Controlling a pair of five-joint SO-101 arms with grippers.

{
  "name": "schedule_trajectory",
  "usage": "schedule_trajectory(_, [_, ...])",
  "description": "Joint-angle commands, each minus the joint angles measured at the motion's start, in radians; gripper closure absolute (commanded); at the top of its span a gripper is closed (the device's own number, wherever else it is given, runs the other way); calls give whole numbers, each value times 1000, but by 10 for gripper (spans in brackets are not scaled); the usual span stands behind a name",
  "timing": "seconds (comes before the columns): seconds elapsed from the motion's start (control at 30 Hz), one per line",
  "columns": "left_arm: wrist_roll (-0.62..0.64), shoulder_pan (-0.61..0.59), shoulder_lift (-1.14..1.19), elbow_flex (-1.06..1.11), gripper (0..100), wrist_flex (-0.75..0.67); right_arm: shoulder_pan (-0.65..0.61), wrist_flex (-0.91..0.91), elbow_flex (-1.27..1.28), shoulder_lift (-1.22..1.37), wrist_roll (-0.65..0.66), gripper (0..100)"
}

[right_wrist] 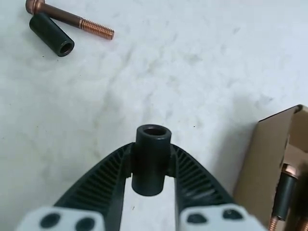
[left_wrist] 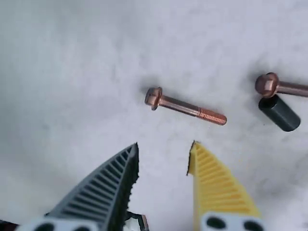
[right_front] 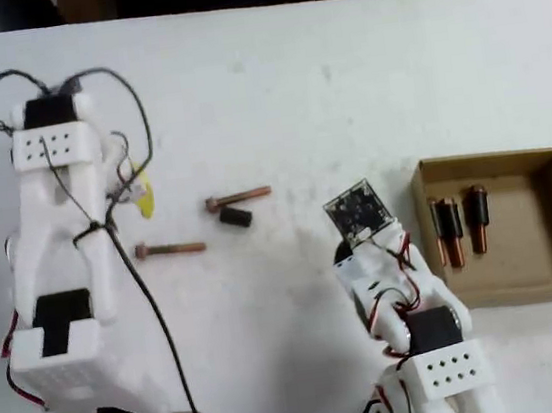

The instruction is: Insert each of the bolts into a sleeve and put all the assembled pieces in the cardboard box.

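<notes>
**Right wrist view.** The right gripper (right_wrist: pixel 151 147) is closed only as far as the body of an upright black sleeve (right_wrist: pixel 152 173). Its two black ribbed fingers (right_wrist: pixel 108 175) press on opposite sides, and the bore faces up. Just beside it stands a wall of the cardboard box (right_wrist: pixel 272 154), with one assembled piece (right_wrist: pixel 285 190) showing inside. Farther off on the white table (right_wrist: pixel 192 72) a loose sleeve (right_wrist: pixel 50 34) lies on its side against the shank of a copper bolt (right_wrist: pixel 72 17).

**Left wrist view.** The left gripper (left_wrist: pixel 164 144) is parted wide and holds nothing, its grey finger (left_wrist: pixel 108 185) and yellow finger (left_wrist: pixel 216 183) well apart above the table. Just beyond the tips lies a second bolt (left_wrist: pixel 185 106), flat and untouched. Past it are the head of the first bolt (left_wrist: pixel 274 85) and the loose sleeve (left_wrist: pixel 279 113).

**High view.** The right arm (right_front: pixel 411 321) sits nearest, between the loose parts and the cardboard box (right_front: pixel 528 291). Three assembled pieces (right_front: pixel 448 231) (right_front: pixel 478 217) lie side by side on the box floor. The left arm (right_front: pixel 55 254) stands at the other side. The second bolt (right_front: pixel 170 249) lies near it. The first bolt (right_front: pixel 240 199) and the loose sleeve (right_front: pixel 235 218) lie a little farther up the table.
</notes>
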Motion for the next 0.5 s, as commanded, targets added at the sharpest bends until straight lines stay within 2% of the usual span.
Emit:
schedule_trajectory(0.0, [15,36,-59,66,808,-28,10,-25,-8,-5,14,978])
schedule_trajectory(0.07, [52,68,-59,104,808,-28,10,-25,-8,-5,14,978])
schedule_trajectory(0.2, [278,148,-59,160,808,-40,10,-25,-8,-5,14,978])
schedule_trajectory(0.3, [454,194,-59,189,806,-117,12,-24,-8,-5,14,978])
schedule_trajectory(0.47, [818,211,-59,275,805,-295,12,-24,-8,-5,14,978])
